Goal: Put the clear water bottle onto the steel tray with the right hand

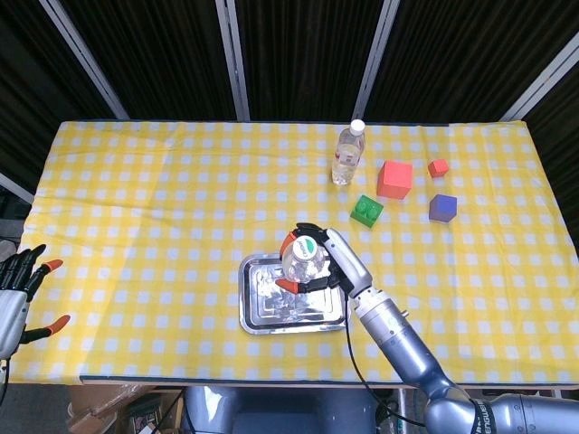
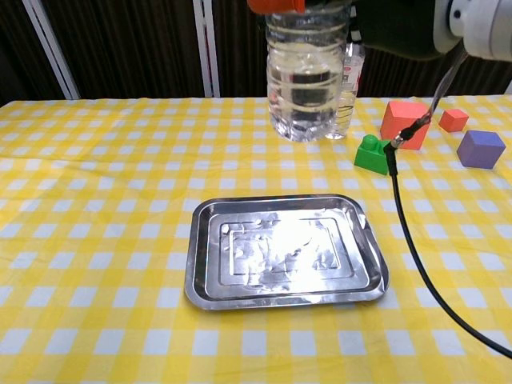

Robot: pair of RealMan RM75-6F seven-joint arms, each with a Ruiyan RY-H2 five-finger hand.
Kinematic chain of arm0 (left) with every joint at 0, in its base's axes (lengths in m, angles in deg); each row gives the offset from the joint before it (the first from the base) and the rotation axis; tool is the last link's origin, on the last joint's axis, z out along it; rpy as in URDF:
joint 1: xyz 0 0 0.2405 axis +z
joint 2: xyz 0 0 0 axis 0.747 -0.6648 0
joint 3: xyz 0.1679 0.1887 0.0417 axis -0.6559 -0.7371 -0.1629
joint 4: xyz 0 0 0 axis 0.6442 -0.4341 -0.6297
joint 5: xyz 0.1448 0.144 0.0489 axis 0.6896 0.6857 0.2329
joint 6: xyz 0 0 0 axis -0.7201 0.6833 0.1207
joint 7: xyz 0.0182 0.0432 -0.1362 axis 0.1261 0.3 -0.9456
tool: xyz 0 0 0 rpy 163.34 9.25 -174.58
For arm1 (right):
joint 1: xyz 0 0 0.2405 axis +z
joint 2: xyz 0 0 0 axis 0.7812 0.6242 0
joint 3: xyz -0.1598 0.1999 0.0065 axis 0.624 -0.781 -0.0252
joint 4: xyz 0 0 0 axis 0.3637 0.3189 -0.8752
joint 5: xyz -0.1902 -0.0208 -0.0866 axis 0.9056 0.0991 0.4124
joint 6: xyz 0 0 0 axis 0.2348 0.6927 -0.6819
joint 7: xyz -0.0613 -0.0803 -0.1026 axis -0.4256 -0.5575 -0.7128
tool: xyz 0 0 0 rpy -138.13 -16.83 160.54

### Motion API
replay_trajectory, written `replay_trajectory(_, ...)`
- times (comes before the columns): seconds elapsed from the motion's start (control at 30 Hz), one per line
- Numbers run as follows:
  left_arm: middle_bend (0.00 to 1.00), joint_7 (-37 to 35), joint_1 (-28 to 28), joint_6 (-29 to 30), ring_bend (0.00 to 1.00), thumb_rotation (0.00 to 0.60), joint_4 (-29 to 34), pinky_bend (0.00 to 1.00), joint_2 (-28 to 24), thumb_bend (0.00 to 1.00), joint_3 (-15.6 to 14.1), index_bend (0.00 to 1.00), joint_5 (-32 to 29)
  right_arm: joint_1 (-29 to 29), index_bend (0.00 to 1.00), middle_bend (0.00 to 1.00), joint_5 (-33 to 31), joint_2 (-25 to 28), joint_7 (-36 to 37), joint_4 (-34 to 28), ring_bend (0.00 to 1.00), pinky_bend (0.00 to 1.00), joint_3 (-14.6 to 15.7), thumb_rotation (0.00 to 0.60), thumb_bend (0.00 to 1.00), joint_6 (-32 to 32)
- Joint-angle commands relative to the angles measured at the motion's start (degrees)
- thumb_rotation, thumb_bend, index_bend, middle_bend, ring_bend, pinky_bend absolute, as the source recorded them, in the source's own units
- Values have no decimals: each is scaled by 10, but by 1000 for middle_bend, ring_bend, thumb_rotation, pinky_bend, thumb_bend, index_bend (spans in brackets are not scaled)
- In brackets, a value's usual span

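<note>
The clear water bottle (image 1: pixel 302 255) with a white cap hangs upright in the air, gripped around its middle by my right hand (image 1: pixel 322 264). In the head view it is over the middle of the steel tray (image 1: pixel 268 315). The chest view shows the bottle (image 2: pixel 306 84) well above the tray (image 2: pixel 280 250), not touching it, with an orange fingertip (image 2: pixel 276 5) at the frame's top edge. My left hand (image 1: pixel 18 291) hangs off the table's front left corner, fingers apart, holding nothing.
A second water bottle (image 1: pixel 347 154) stands at the back of the yellow checked table. To its right lie a large red cube (image 1: pixel 394 179), a green brick (image 1: pixel 366 210), a small red cube (image 1: pixel 438 167) and a purple cube (image 1: pixel 442 207). A black cable (image 2: pixel 416 240) hangs from the right arm.
</note>
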Motion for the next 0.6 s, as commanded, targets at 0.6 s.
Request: replay_trajectory(0.6, 12, 17, -1, -4, 0, 600, -1, 0, 6, 177, 0, 190, -4, -54, 1000, 804, 122, -5, 146, 117, 543, 118, 53, 600, 284, -31)
